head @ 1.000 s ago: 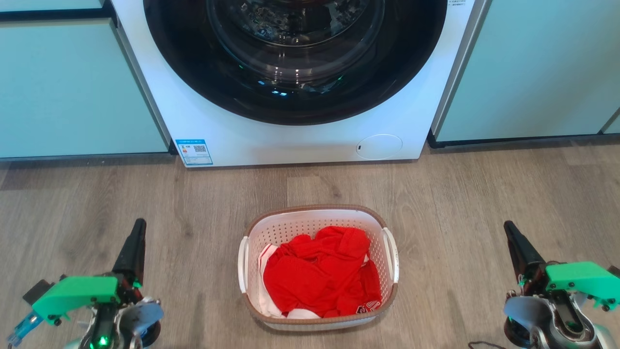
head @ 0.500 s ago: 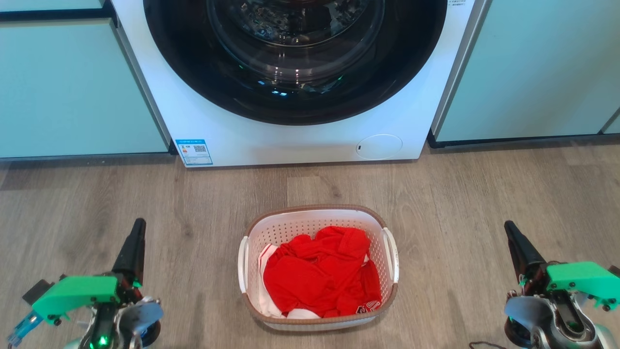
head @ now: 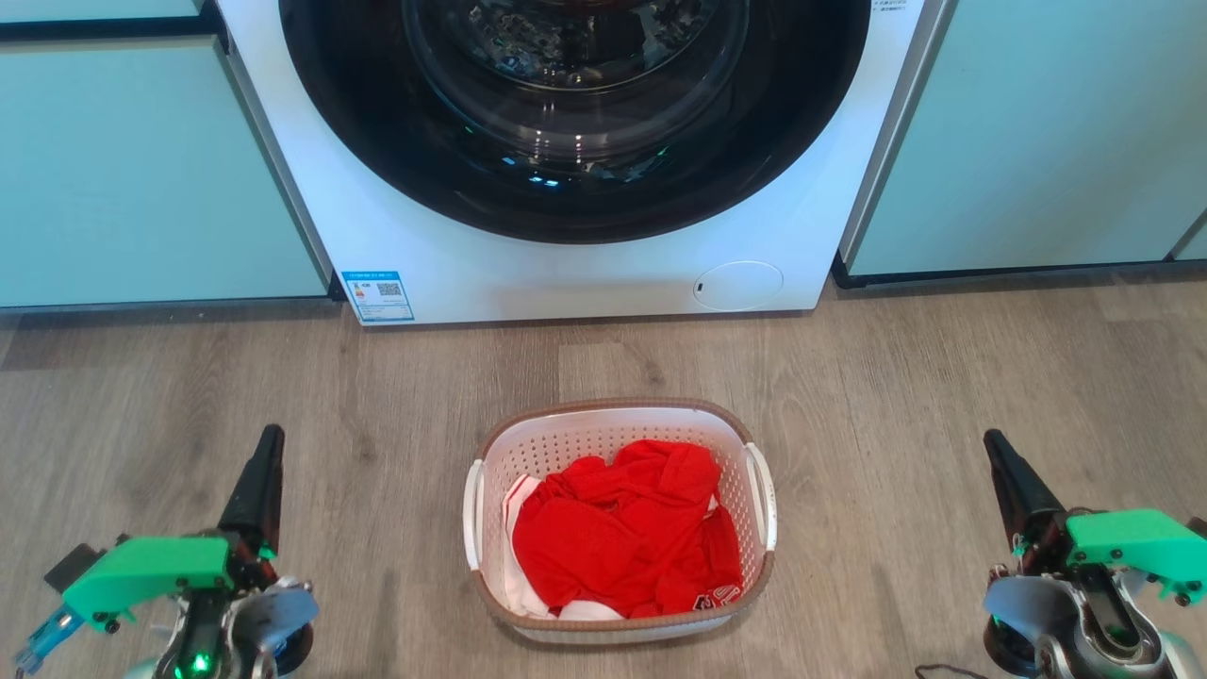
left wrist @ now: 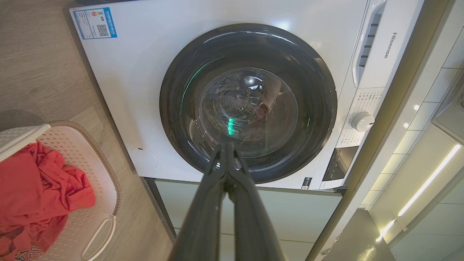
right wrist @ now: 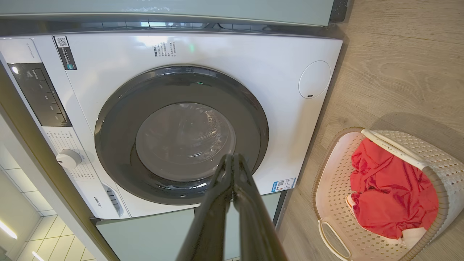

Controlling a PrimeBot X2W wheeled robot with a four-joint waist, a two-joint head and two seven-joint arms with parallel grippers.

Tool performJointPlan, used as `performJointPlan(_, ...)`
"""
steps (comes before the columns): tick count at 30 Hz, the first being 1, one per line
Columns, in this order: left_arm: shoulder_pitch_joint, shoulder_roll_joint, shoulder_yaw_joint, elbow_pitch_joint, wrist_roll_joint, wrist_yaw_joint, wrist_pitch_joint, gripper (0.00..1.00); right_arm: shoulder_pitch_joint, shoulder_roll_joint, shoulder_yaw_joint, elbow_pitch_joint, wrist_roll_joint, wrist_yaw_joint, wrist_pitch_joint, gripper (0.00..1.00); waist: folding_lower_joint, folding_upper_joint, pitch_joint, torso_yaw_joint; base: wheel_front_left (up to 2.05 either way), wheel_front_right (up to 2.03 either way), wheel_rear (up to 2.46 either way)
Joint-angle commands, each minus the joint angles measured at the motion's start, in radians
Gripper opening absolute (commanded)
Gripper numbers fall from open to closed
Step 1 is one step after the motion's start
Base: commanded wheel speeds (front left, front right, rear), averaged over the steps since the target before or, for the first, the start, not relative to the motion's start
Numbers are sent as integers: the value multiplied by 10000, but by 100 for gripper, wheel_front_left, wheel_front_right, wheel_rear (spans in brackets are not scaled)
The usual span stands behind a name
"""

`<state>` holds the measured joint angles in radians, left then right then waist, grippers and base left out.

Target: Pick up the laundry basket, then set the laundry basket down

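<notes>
Laundry basket [head: 611,408] stands on the wood floor [head: 896,396], centre of the scene, nearer than the washing machine [head: 566,273], with a strip of floor between them. Red clothing [head: 622,538] is heaped inside.

Left claw [head: 267,451]: low left, clenched, nothing in it, well apart from the basket's left handle [head: 471,514].

Right claw [head: 998,453]: low right, clenched, empty, well apart from the right handle [head: 762,509].

Basket lies between the two claws, touched by neither. Both point far, toward the machine.
</notes>
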<state>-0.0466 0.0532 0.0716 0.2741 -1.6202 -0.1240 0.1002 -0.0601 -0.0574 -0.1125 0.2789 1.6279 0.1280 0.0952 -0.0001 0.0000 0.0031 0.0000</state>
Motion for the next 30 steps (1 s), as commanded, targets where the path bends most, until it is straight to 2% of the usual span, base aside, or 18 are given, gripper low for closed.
performJointPlan(1,-606,40,332,-292,42,-67,58,0,-463,-48,148,-350,-59,27,50,0,1,0,0,0,0,0,0)
performJointPlan(30,-609,16,366,-291,70,-67,85,0,-468,-9,93,-347,-105,27,95,0,1,0,0,0,0,0,0)
